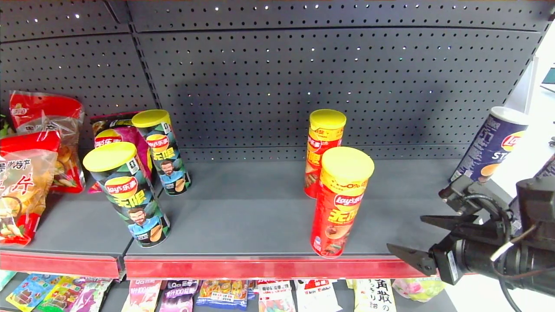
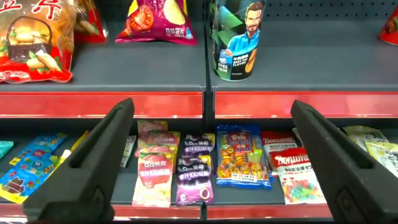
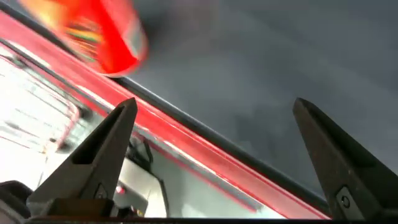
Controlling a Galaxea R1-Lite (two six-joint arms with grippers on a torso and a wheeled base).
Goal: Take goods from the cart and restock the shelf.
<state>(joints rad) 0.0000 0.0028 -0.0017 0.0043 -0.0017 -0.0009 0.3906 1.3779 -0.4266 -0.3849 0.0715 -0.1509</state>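
The largest thing is the grey shelf (image 1: 243, 212) with a red front edge, and behind it rises a dark pegboard wall (image 1: 303, 86) over the whole upper part of the frame. On the shelf I count six tall cans. Two red cans with yellow lids stand a little right of the centre, one (image 1: 340, 203) at the front edge and one (image 1: 323, 147) just behind it, both upright. Two dark cans with yellow lids stand at the centre left, one (image 1: 128, 195) near the front edge and one (image 1: 164, 151) farther back. Two blue cans, one with its white lid in view, are at the right edge of the frame; their feet are hidden behind the right arm, so I cannot tell what they rest on. At the left edge lie at least three snack bags (image 1: 21, 190), one of them purple, behind the dark cans. On the lower shelf (image 2: 124, 214), along the bottom of the frame, a row of small packets (image 1: 225, 294) is standing upright. The right gripper (image 1: 405, 233) is at the lower right, level with the red front edge and to the right of the front red can, spread wide and holding nothing. The left gripper (image 2: 211, 106) is also spread wide and unloaded, in front of the lower shelf, below the front dark can.
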